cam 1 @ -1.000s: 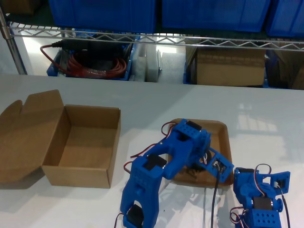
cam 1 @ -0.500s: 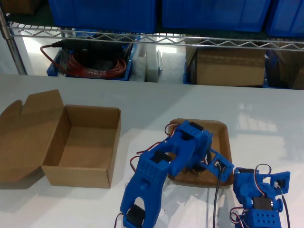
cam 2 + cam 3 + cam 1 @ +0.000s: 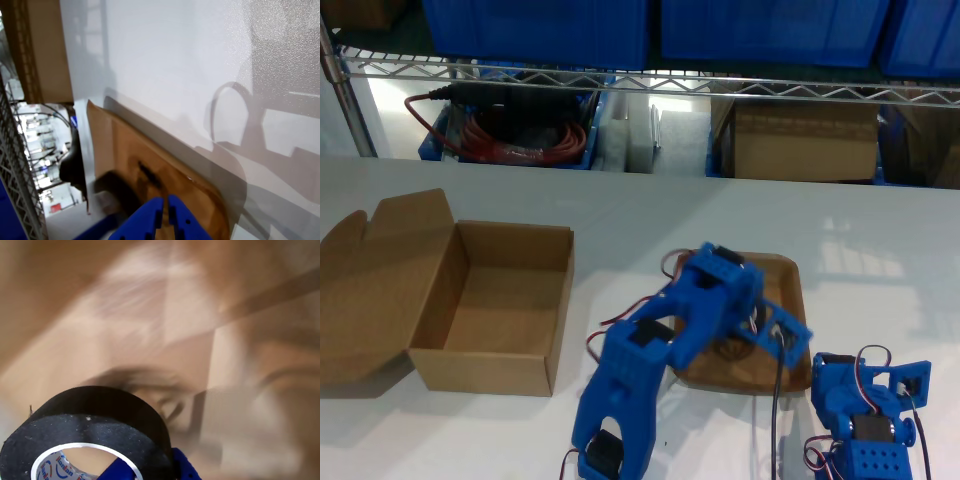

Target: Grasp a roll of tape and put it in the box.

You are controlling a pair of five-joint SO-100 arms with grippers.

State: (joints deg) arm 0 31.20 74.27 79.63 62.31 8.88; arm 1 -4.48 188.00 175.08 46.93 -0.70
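white table (image 3: 650,215) | wire shelf (image 3: 640,82) | my second gripper (image 3: 150,471) clamps roll of tape (image 3: 85,430) | first pinched empty

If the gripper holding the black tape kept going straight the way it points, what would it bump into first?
Most likely the floor of the shallow brown tray, which fills the second wrist view beyond the roll of tape held by my second gripper. That view is blurred, so depth is uncertain.
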